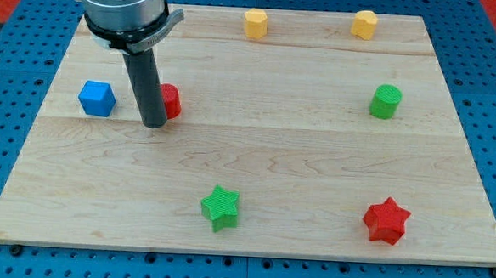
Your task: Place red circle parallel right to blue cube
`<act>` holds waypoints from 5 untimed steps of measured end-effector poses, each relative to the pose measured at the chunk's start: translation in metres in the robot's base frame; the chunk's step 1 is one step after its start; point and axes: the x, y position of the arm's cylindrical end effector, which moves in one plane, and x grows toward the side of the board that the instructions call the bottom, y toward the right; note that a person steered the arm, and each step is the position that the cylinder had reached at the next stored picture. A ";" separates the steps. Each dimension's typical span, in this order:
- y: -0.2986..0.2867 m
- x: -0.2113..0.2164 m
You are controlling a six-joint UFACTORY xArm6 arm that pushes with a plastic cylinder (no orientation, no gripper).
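The blue cube (96, 98) sits on the wooden board at the view's left. The red circle (171, 101) lies to its right at about the same height in the view, partly hidden behind my rod. My tip (153, 123) rests on the board between the two blocks, touching or nearly touching the red circle's left side and a short gap right of the blue cube.
Two yellow blocks (255, 24) (364, 24) stand along the view's top edge. A green cylinder (385, 101) is at the right. A green star (220, 207) and a red star (386, 220) lie near the bottom. The board's edge (242, 256) borders blue pegboard.
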 end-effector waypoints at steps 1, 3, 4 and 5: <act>-0.008 0.000; -0.006 0.000; 0.010 0.000; 0.027 0.000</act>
